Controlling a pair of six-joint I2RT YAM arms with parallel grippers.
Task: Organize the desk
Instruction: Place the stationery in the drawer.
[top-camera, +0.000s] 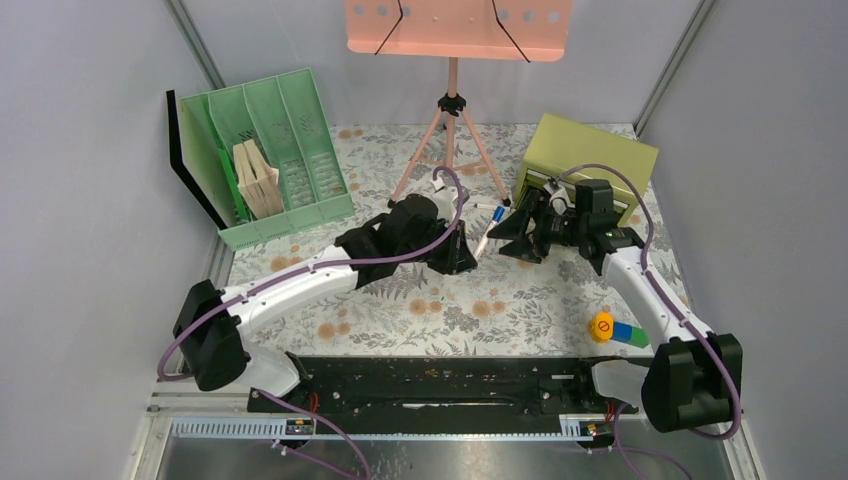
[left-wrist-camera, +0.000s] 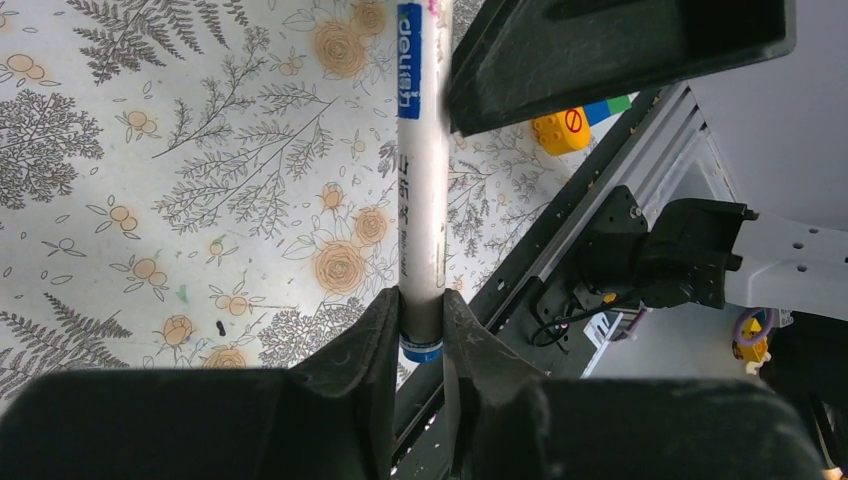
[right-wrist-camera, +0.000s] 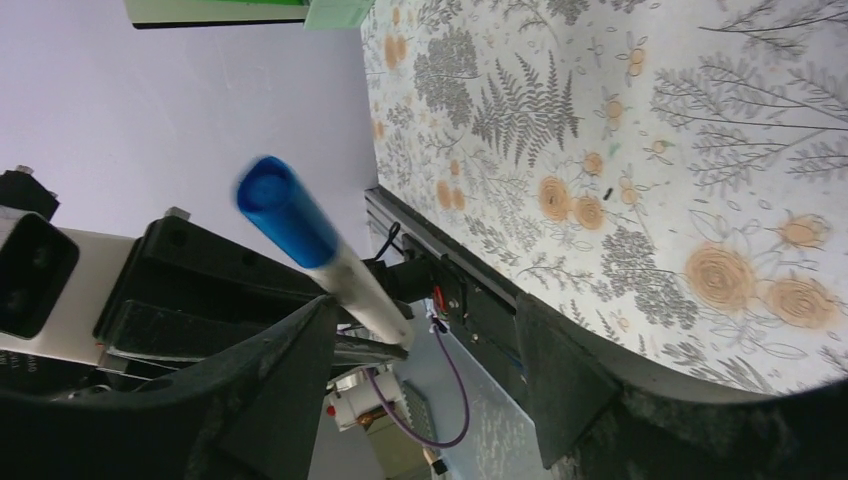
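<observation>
- Desk (top-camera: 450, 300): the flower-and-fern printed top lies beneath both grippers and spreads out on every side of them.
- The left gripper (top-camera: 466, 260) is nearly closed, and its two fingers (left-wrist-camera: 375, 330) pinch a white marker (top-camera: 487, 232) by one end.
- In the left wrist view the marker (left-wrist-camera: 422, 180) runs straight out ahead of the left gripper (left-wrist-camera: 420, 315), with the desk (left-wrist-camera: 150, 150) behind it.
- The right gripper (top-camera: 508, 228) faces the left one from the other side of the marker. Its jaws stand wide apart, far wider than the marker, and grip nothing.
- In the right wrist view the marker (right-wrist-camera: 345, 275) points its blue cap (right-wrist-camera: 280, 210) towards the camera. It lies just ahead of the fingertips of the right gripper (right-wrist-camera: 422, 305), close to one finger (right-wrist-camera: 290, 370); I cannot tell whether it touches that finger.
- A green file rack (top-camera: 290, 130) sits well beyond the left gripper on its outer side, with wooden pieces (top-camera: 258, 178) standing in one slot.
- A pink music stand (top-camera: 455, 25) rises beyond both grippers, between them.
- An olive-green box (top-camera: 590, 145) sits just behind the right gripper.
- Yellow, blue and green toy blocks (top-camera: 615, 330) lie back beside the right arm, near the black rail (top-camera: 430, 385) where the arms are mounted.
</observation>
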